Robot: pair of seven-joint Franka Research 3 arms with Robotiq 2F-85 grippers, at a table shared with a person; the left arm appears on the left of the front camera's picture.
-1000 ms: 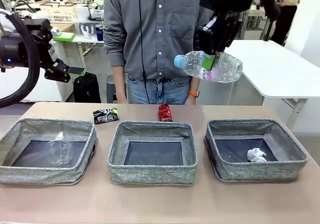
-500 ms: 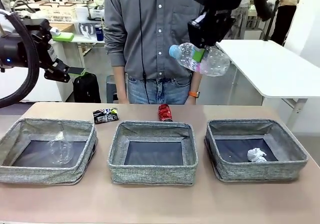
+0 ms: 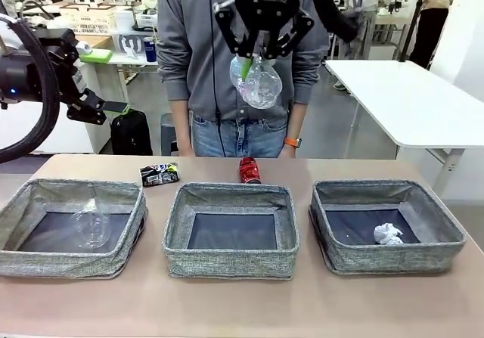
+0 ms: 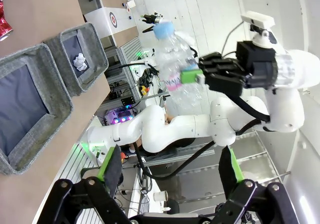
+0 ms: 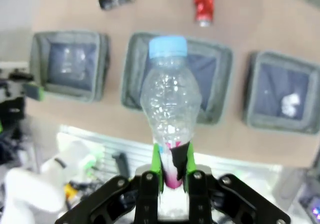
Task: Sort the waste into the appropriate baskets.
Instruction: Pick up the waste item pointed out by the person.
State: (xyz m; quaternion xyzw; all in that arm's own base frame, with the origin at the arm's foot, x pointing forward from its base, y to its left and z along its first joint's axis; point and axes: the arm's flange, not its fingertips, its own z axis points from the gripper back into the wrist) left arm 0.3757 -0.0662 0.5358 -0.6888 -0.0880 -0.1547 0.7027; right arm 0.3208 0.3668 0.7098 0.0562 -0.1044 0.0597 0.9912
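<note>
Front view: the right pincer (image 3: pixel 259 54) stays clenched on the clear plastic bottle (image 3: pixel 258 83). A second ago it held the bottle lying sideways, high on the right. It now hangs at the middle, in front of the person (image 3: pixel 198 51), high above the far edge of the middle basket (image 3: pixel 231 265). The wrist has also turned, so the bottle shows nearly end-on. The rest is unmoved. The clear plastic cup (image 3: pixel 91 225) lies in the left basket (image 3: pixel 69 265) and the crumpled white paper ball (image 3: pixel 389 234) in the right basket (image 3: pixel 393 263). The crushed red can (image 3: pixel 249 169) and crushed black printed can (image 3: pixel 159 174) sit on the bench (image 3: pixel 242 308) behind the baskets.

Left wrist view: the left pincer (image 4: pixel 171 165) is released, its fingers wide apart with nothing between them. It is aimed across at the other arm, whose green pads grip the bottle around its label.

Right wrist view: the bottle lies about level with its cap toward the person's side, and the cap lines up with the middle basket.

The leftward swing probably means the bottle is heading for the left basket to join the cup. If so, it has farther to travel before release. The two cans are not yet sorted.
</note>
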